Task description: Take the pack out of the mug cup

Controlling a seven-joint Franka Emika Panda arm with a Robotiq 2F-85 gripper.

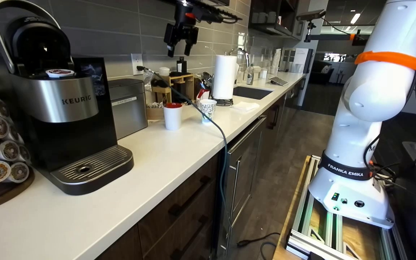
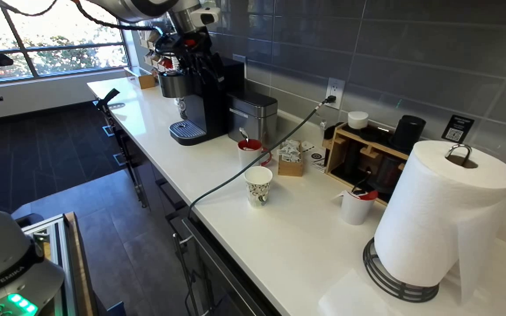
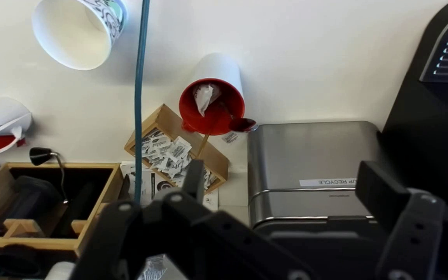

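Observation:
The mug cup, plain white outside and red inside, stands upright on the counter in both exterior views (image 1: 172,118) (image 2: 247,157). In the wrist view the mug cup (image 3: 221,68) shows its open mouth, with a crumpled white pack (image 3: 204,98) inside. A spoon (image 3: 243,124) leans out over its rim. My gripper (image 1: 180,50) is open and empty, high above the counter. It shows dark against the coffee machine in an exterior view (image 2: 207,66). In the wrist view the gripper's fingers (image 3: 286,179) are wide apart over the steel bin, away from the mug cup.
A patterned paper cup (image 2: 258,188) stands beside the mug. A cable (image 2: 235,175) crosses the counter near both. A wooden packet box (image 3: 177,151), a steel bin (image 1: 128,108), the coffee machine (image 1: 78,97), another red-lined mug (image 2: 355,210) and a paper-towel roll (image 2: 437,224) stand around.

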